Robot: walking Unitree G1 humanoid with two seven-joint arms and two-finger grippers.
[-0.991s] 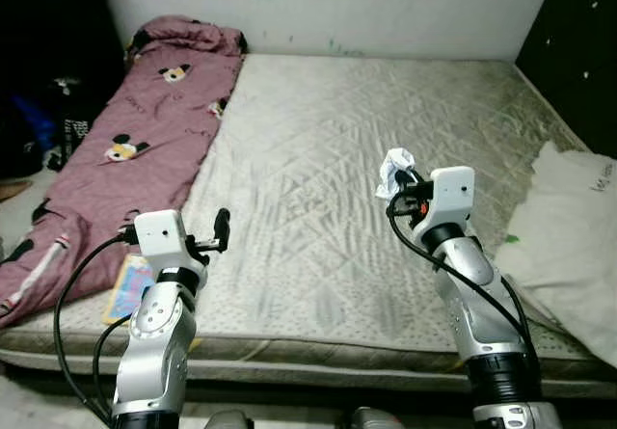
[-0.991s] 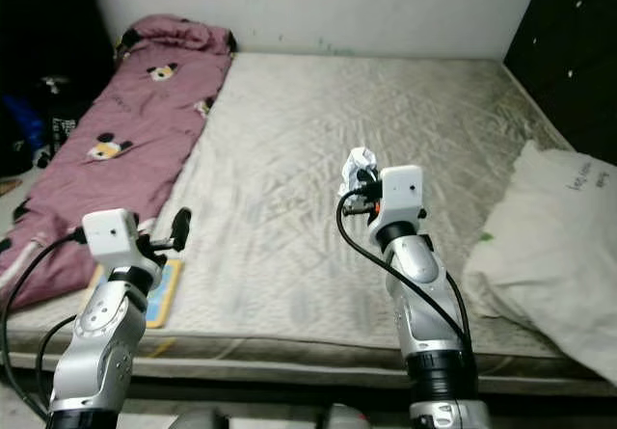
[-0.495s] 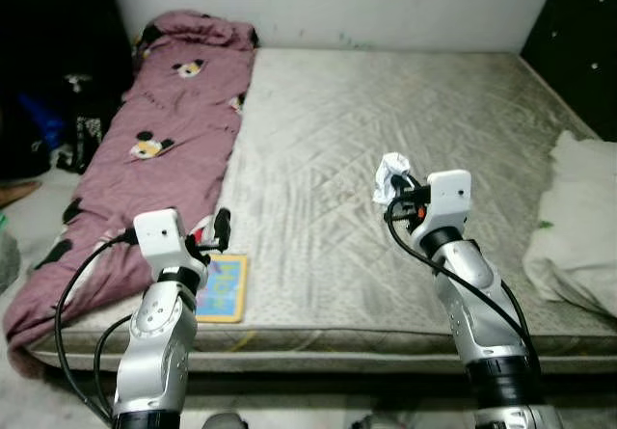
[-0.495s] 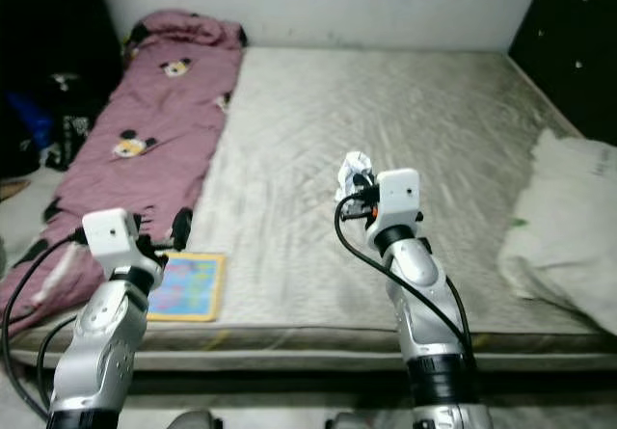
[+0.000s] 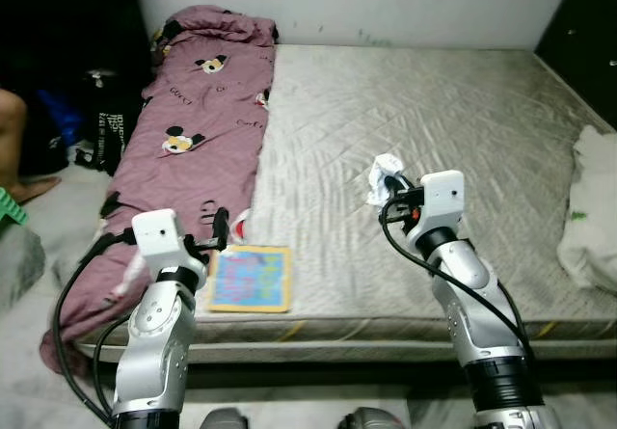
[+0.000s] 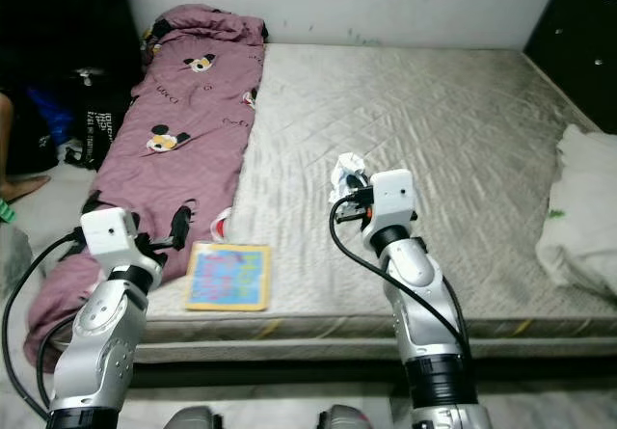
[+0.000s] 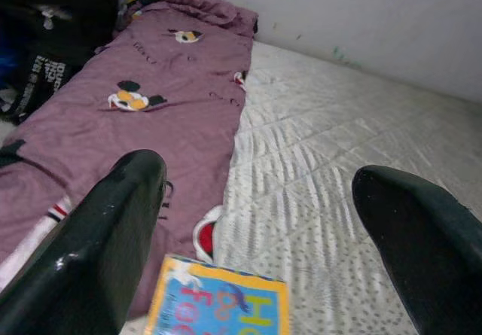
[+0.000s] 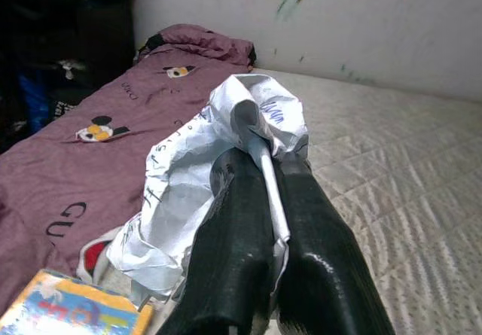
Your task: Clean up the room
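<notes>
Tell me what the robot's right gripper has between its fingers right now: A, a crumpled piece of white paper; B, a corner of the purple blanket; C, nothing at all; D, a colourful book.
A: in the right wrist view the right gripper has its two black fingers closed on a crumpled white paper, held above the mattress; the colourful book lies near the bed's edge.

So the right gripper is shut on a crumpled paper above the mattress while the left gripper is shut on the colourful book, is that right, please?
Not quite: the left gripper is open and holds nothing, as the left wrist view shows; the colourful book lies on the mattress near its front edge. The right gripper is indeed shut on the crumpled paper above the mattress.
</notes>
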